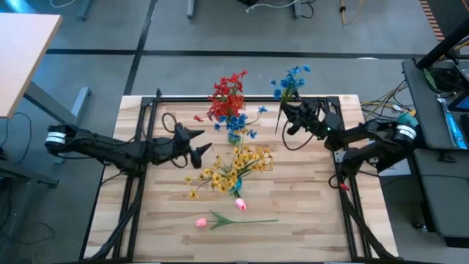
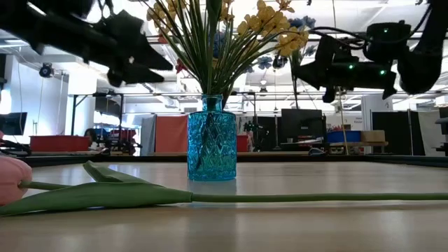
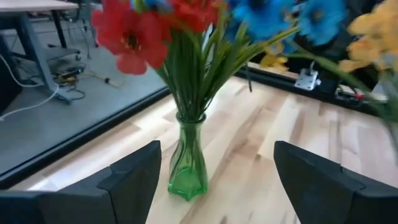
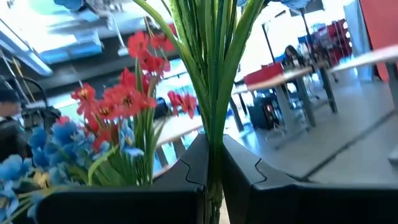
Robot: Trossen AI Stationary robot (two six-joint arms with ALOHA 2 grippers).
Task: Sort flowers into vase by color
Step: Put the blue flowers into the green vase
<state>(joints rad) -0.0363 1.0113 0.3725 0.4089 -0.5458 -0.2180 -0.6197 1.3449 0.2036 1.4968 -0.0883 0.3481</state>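
Pink tulip (image 2: pixel 14 178) lies closest to the low camera, flat on the table (image 1: pixel 308 220), its stem running sideways in front of the blue vase (image 2: pixel 211 138). From above, that vase holds the yellow flowers (image 1: pixel 238 167), and a second pink tulip stands in it with them.

Beyond the blue vase, toward the table's far edge, we see a green vase (image 3: pixel 189 158) filled with red flowers (image 1: pixel 227 95) and some blue ones.

We find the right gripper (image 4: pixel 214 168) on the right of the blue vase, up near the far edge, its fingers pressed together on the green stems of a blue spray (image 1: pixel 292 79), which it holds upright in the air. The red-flower vase lies to that gripper's left, so we judge the stems would travel sideways toward a vase.

On the other side of the blue vase, the left gripper (image 3: pixel 214 180) hovers with fingers wide apart, holding nothing, pointed at the green vase.
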